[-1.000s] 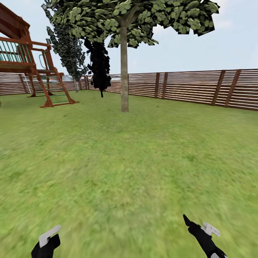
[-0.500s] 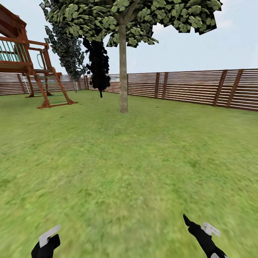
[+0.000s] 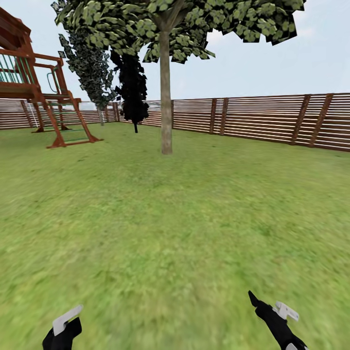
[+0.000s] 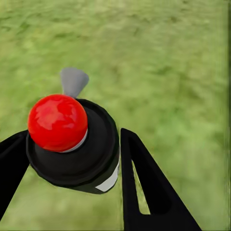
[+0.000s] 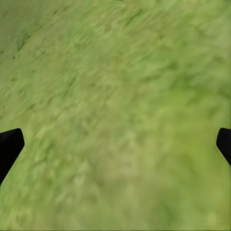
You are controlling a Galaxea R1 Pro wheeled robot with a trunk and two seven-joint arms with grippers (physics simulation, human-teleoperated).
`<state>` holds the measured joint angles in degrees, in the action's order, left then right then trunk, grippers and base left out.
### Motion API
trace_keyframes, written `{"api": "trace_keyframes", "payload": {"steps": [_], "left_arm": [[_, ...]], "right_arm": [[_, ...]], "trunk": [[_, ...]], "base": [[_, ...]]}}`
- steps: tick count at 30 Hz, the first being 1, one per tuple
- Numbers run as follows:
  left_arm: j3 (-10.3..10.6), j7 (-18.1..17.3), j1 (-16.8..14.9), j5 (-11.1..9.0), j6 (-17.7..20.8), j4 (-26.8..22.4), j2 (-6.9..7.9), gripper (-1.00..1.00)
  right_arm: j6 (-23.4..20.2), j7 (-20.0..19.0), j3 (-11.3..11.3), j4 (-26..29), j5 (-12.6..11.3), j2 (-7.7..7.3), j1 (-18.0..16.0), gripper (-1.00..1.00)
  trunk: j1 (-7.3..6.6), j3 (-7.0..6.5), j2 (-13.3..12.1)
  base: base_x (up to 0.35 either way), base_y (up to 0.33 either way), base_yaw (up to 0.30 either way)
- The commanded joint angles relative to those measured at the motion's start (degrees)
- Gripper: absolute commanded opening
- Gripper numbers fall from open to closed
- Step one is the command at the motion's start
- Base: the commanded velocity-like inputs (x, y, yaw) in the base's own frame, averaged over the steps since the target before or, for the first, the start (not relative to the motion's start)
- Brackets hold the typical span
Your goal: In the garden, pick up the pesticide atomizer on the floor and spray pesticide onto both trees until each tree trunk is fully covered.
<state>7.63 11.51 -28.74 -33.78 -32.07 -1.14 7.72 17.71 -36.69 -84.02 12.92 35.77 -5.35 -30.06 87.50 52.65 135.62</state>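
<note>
In the left wrist view my left gripper [image 4: 72,156] is shut on the pesticide atomizer [image 4: 77,144], a black body with a red ball top and a grey nozzle, held over the lawn. In the head view the left gripper [image 3: 63,328] sits at the bottom left. My right gripper [image 3: 266,308] is low at the right. Its wrist view shows the right gripper [image 5: 115,144] open, with nothing between the fingertips and only grass below. One tree [image 3: 166,97] with a pale straight trunk stands ahead on the garden lawn, several metres off. No whitish speckles show on its trunk.
A brown slatted fence [image 3: 262,119] rings the lawn. A red-brown wooden play frame [image 3: 43,97] stands at the far left. A dark thin-trunked tree [image 3: 132,92] and another leafy tree [image 3: 90,63] stand near the back fence. Open grass lies between me and the trunk.
The whole head view has shifted: the tree looks slightly larger and further left, so the camera has moved. Both grippers keep their places in the picture.
</note>
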Motion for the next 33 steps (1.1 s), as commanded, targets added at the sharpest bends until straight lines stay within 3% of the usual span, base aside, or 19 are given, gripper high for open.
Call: {"api": "trace_keyframes", "payload": {"steps": [1, 33], "left_arm": [[0.1, 0.0, 0.0, 0.0, 0.0, 0.0, 0.00, -1.00], [0.0, 0.0, 0.0, 0.0, 0.0, 0.0, -0.01, -1.00]], "right_arm": [[0.0, 0.0, 0.0, 0.0, 0.0, -0.01, 0.0, 1.00], [0.0, 0.0, 0.0, 0.0, 0.0, -0.01, 0.0, 1.00]], "trunk": [[0.00, 0.00, 0.0], [0.00, 0.00, 0.0]], "base": [[0.326, -0.080, 0.000], [0.326, -0.026, 0.000]]}}
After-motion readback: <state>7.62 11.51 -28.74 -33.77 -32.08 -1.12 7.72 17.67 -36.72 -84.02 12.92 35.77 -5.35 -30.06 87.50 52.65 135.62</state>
